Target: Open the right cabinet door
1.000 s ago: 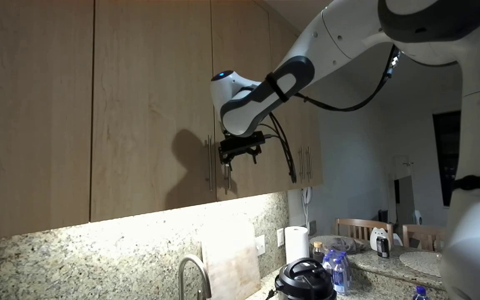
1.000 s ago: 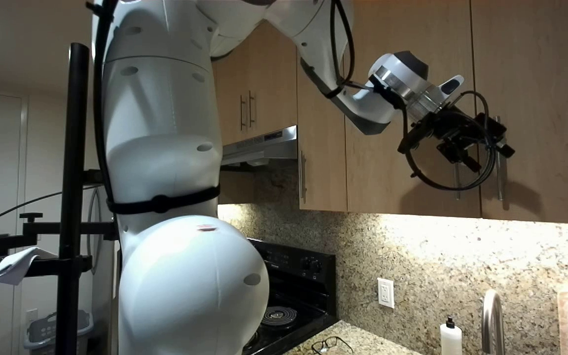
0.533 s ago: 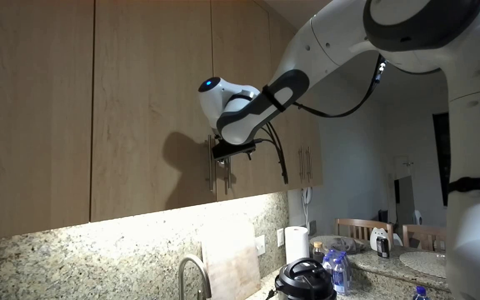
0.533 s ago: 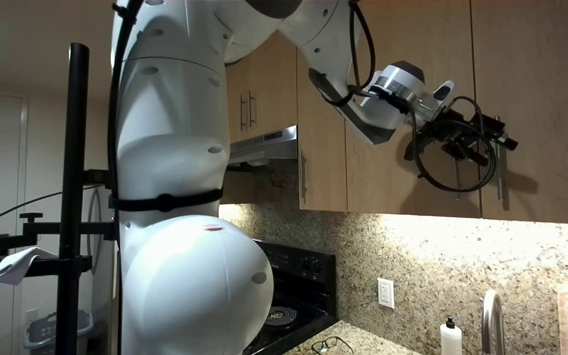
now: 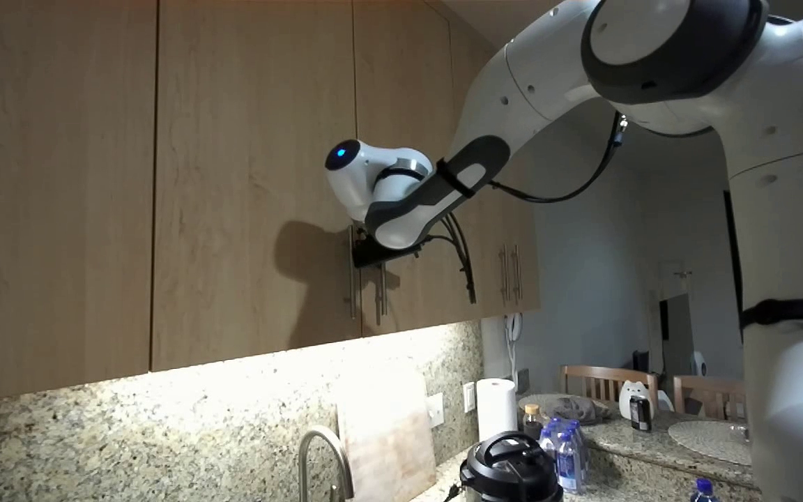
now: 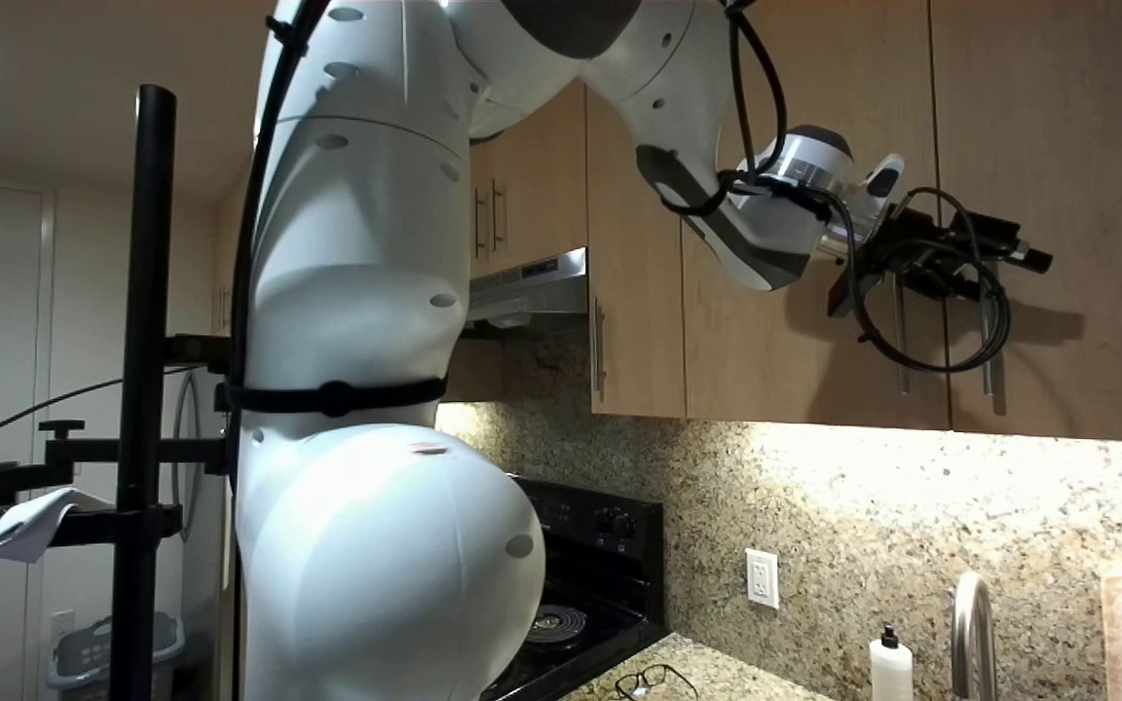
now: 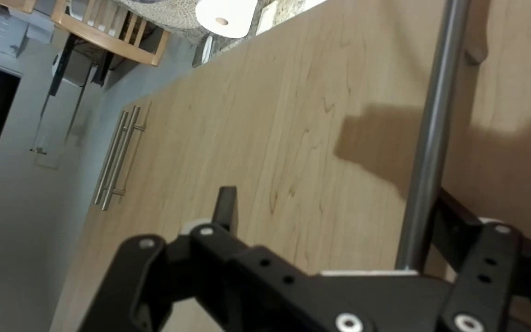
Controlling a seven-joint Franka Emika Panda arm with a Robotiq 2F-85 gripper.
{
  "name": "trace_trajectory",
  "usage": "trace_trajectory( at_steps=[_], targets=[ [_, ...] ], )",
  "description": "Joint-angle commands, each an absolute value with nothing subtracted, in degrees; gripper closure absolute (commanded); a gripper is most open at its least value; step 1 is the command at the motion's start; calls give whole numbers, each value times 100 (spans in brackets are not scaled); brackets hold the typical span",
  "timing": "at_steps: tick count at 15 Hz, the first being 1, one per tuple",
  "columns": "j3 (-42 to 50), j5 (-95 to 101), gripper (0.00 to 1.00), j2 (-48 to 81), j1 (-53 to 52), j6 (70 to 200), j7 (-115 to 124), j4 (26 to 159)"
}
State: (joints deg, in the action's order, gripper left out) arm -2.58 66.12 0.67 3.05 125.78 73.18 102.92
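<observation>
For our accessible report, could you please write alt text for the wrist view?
The robot's open black fingers flank the silver bar handle on the light-wood right cabinet door. Farther off, at picture left, are two more handles and a wooden chair.

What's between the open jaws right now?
In the wrist view, the silver handle of the right cabinet door crosses the gap, nearer one jaw; I can't tell if they touch.

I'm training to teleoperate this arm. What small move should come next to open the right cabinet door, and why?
Probably close the gripper on the handle. In the wrist view it runs between the gripper's spread fingers, closer to one of them, and the right cabinet door looks shut in both exterior views. Exact depth is hard to judge.
</observation>
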Motion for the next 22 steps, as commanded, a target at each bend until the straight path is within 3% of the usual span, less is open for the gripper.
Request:
trace_trajectory(
  at_steps=[1,11,22],
  targets=[
    [-160,6856,0,162,150,12353,7609,10226],
    [-78,6375,0,-75,94,12099,7743,10671],
    [309,7127,0,-922,359,13400,8523,11771]
  ],
)
